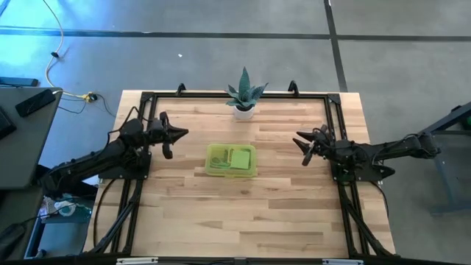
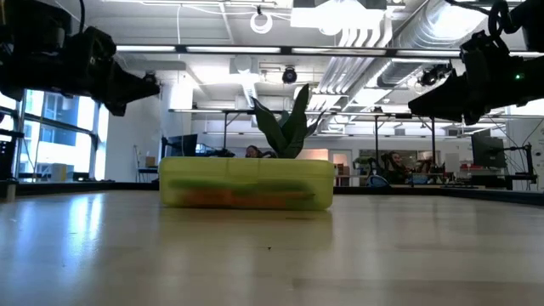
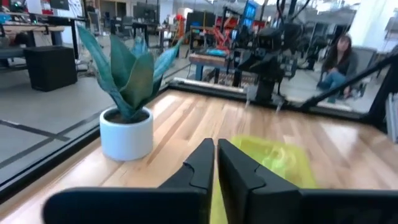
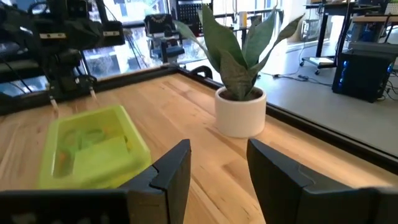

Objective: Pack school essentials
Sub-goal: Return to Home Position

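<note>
Step in hand: both arms retreat to rest. My judgement is to draw each one up and back from the case (image 1: pixel 231 159), with no sweep over its lid.
Left claw: the left gripper (image 1: pixel 182 133) has its fingers pressed together and holds nothing. It is left of the case, apart from it and raised off the table (image 1: pixel 221 221).
Right claw: the right gripper (image 1: pixel 300 146) is partly open and empty. It is right of the case and well apart.
Task's thing: the school essentials (image 2: pixel 246 194) are inside the shut case, between the two claws. Orange and green show through the wall.
Hazard: the potted plant (image 1: pixel 244 96) stands just behind the case.
</note>
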Motion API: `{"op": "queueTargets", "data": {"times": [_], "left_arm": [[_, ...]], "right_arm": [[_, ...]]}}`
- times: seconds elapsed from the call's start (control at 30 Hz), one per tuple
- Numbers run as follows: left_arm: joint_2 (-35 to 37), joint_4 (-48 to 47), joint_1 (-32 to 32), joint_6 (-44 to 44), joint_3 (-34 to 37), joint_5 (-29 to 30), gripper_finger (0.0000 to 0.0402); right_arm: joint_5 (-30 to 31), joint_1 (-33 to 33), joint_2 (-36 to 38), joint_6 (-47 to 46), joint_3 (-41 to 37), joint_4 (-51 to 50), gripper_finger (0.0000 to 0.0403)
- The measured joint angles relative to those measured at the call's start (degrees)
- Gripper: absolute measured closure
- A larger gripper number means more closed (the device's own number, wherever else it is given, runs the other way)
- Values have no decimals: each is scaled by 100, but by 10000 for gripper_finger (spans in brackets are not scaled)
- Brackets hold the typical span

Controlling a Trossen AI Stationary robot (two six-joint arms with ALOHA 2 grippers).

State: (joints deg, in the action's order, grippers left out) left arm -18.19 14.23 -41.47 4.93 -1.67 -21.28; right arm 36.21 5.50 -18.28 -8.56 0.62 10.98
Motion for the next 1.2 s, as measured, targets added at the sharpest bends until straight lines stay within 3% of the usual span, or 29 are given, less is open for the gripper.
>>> {"op": "queueTargets", "data": {"times": [0.27, 0.53, 0.83, 1.07, 1.2], "left_arm": [[276, -559, 162, -122, 0, 222, 401], [797, -685, 1231, -102, 0, 1310, 401], [1706, -1600, 2326, -375, -2, 2292, 401], [1791, -1601, 2748, -426, -7, 2355, 401], [1785, -1612, 2811, -29, -7, 2237, 401]], "right_arm": [[0, 0, -2, -39, 2, -360, 254], [0, 0, 0, -39, 2, -356, 254], [0, 0, -2, -39, 2, -356, 254], [0, 0, 0, -39, 2, -356, 253], [-2, 0, 0, -39, 4, -367, 253]]}}
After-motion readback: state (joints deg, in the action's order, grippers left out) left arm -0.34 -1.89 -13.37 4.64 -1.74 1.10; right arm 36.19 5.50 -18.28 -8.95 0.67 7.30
